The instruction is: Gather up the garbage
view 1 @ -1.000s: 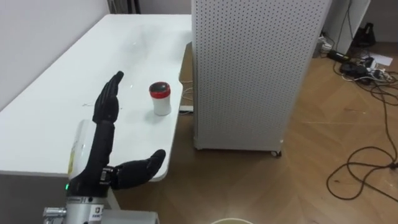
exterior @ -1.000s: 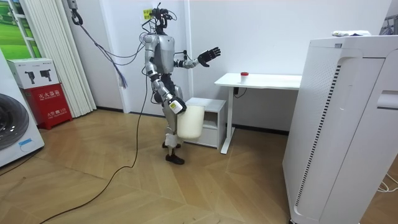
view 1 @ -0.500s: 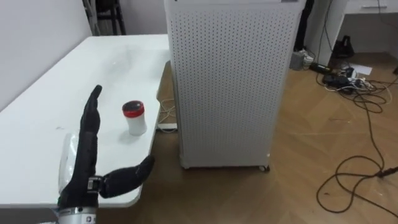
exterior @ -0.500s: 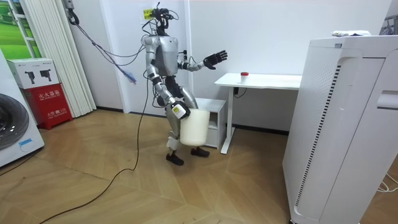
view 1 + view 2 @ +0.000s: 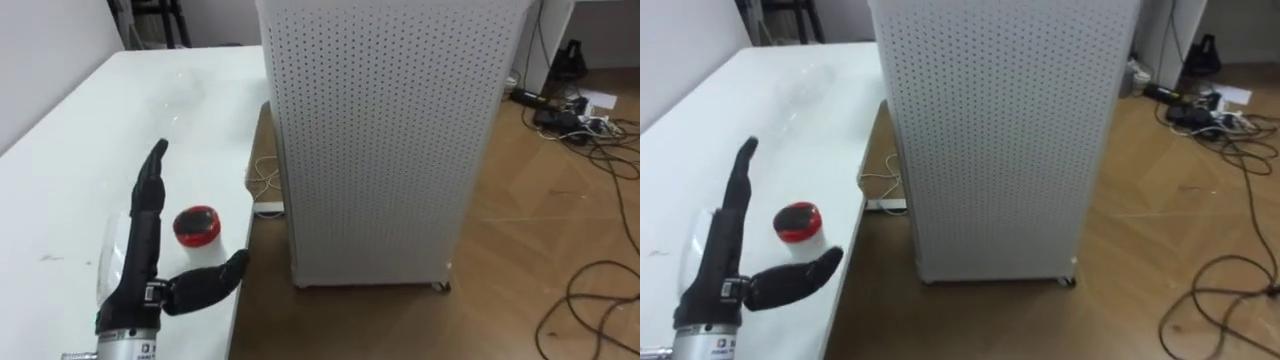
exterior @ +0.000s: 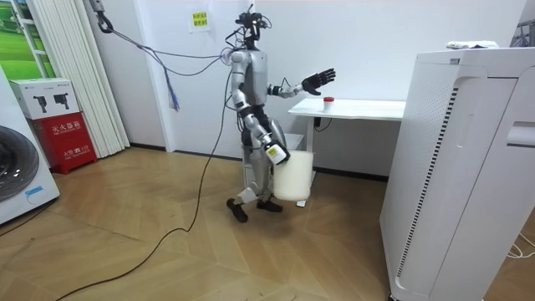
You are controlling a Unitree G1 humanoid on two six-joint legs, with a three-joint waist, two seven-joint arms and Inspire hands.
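White tabletop (image 5: 70,180) runs along the left side of my left eye view, and on it, close to the near edge, sits the garbage I am after: a small red-lidded jar (image 5: 197,224), upright. My left hand (image 5: 140,262) shows just to the left of it, seen edge-on, fingers straight and pointing away from me, thumb spread wide toward the right below the jar. It holds nothing. Right of the table stands a tall white perforated cabinet (image 5: 390,130) on the wooden floor (image 5: 520,260), and cables (image 5: 590,110) lie tangled at the far right.

In the room view I see the robot standing at the end of the table that lies toward the room view's left, facing it. The left arm is stretched out at about chest height, and the spread hand hangs above the tabletop's level, a little short of the jar and apart from it. The right hand (image 6: 273,153) is down by the hip at the top of a white bucket (image 6: 292,177) that hangs beside the leg. I cannot tell how its fingers lie there. A big white appliance (image 6: 468,167) stands in the foreground at the room view's right, and a washing machine (image 6: 17,180) and a red box (image 6: 63,130) are at its left.

The right eye view gives me the same picture: jar near the table's edge, flat hand beside it, thumb out below it.
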